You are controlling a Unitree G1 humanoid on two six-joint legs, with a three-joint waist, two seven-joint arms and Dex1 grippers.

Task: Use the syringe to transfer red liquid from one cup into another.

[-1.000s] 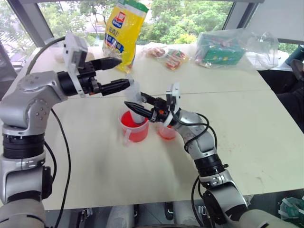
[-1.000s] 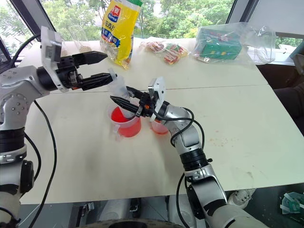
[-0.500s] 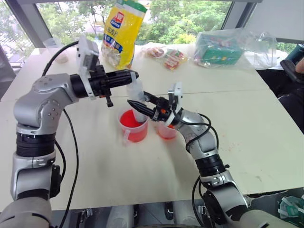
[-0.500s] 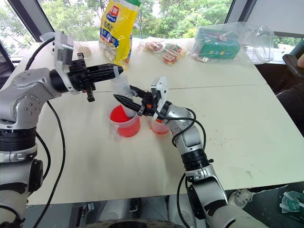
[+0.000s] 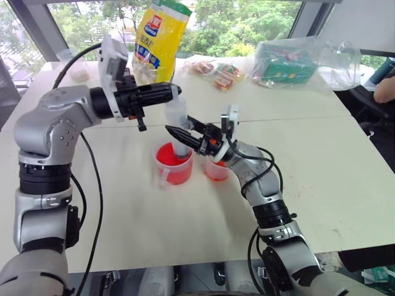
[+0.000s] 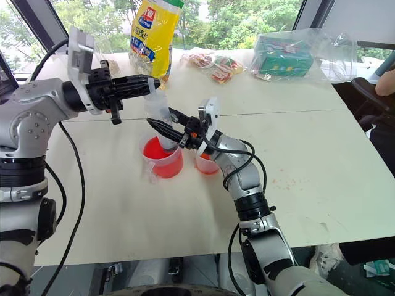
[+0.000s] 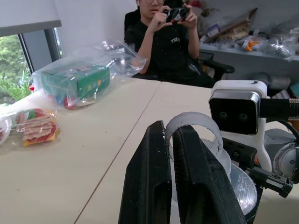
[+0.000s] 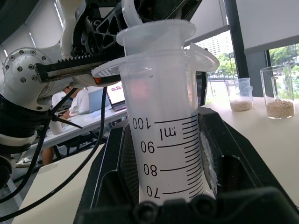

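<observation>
While both pincers (image 5: 173,92) (image 5: 179,137) clamp syringe (image 5: 177,126), white table (image 5: 308,166) fronts leafy windows (image 5: 247,24).

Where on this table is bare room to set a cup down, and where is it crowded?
Free: table right of the smaller cup; near edge before the handled cup. Crowded: far edge, from yellow bag and snack packets to green box.

The big cup (image 5: 173,163) sits on the table (image 5: 321,160), with the small cup (image 5: 216,170) just to its right. The syringe (image 5: 177,126) is held in the big cup. Behind them lie a bag (image 5: 159,40), snack packs (image 5: 220,73) and a box (image 5: 285,65).
</observation>
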